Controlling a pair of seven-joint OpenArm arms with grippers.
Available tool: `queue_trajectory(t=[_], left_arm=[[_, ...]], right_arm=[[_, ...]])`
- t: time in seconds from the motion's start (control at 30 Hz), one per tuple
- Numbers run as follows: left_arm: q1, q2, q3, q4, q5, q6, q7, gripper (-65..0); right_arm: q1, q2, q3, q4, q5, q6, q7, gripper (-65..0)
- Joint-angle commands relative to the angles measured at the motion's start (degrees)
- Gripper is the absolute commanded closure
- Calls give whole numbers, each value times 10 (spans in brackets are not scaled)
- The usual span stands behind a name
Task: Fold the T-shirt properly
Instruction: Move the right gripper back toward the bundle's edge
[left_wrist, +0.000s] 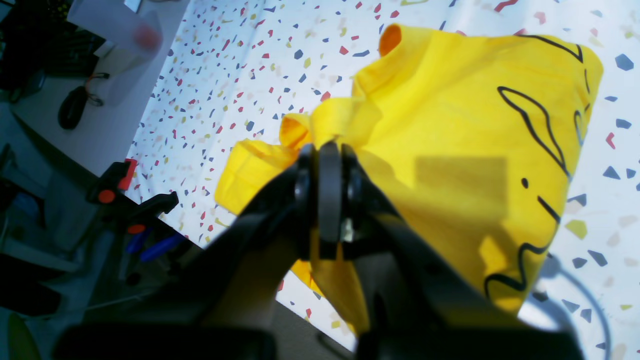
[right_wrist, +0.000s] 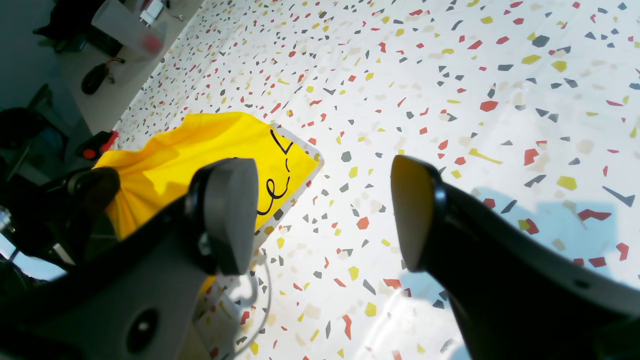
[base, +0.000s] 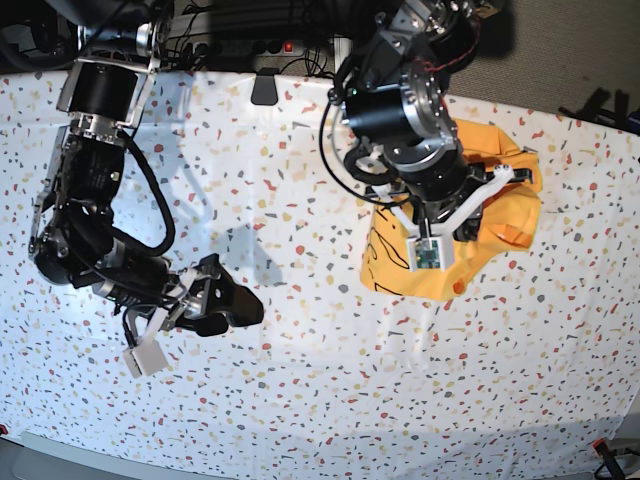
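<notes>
**Bunching at the right edge: T-shirt pinched and lifted, not yet laid flat**

Covering the whole table is a white speckled tablecloth (base: 300, 150). On it, close to the right edge in the base view, lies the T-shirt (base: 478, 215), crumpled into a heap with black lettering showing on its near side.

The cloth looks light, soft and limp: it will likely sag and drag wherever it is unsupported, so a hem, shoulder seam or sleeve edge seems the best place to hold it.

The left gripper (left_wrist: 328, 150) is clamped tight on a gathered fold of the shirt. The right gripper (right_wrist: 325, 210) hangs with jaws wide apart and empty over bare cloth, well apart from the shirt.

A thin shadow falls beside the shirt. A black clamp (left_wrist: 122, 192) grips the table edge.
</notes>
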Motion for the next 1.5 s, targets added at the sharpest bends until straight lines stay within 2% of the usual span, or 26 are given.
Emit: queue_trajectory(t=[0.0,0.1,0.47,0.7,0.97,1.03,1.17,1.23,1.33,1.47], left_arm=[[-6,5,0,9,18,3,-12,-1],[-7,5,0,9,18,-12,-18,-1],[-6,4,0,9,17,-16,-35,0],[-6,5,0,9,15,-16,-21,0],[-7,5,0,9,15,-26,-43,0],[-6,4,0,9,16,-26,-42,-39],[-7,5,0,9,16,-26,-43,-256],[-6,5,0,9,15,-26,-43,-330],[-6,5,0,9,16,0,-36,-337],[-7,5,0,9,17,2,-37,-337]], right_arm=[[14,5,1,11,15,3,12,-416],[14,5,1,11,15,3,11,-416],[14,5,1,11,15,3,11,-416],[14,5,1,11,15,3,11,-416],[14,5,1,11,13,3,10,-416],[12,5,1,11,13,3,10,-416],[2,5,1,11,10,3,9,-416],[-6,5,1,11,1,3,9,-416],[-17,5,1,11,-2,3,9,-416],[-20,5,1,11,2,3,10,-416]])
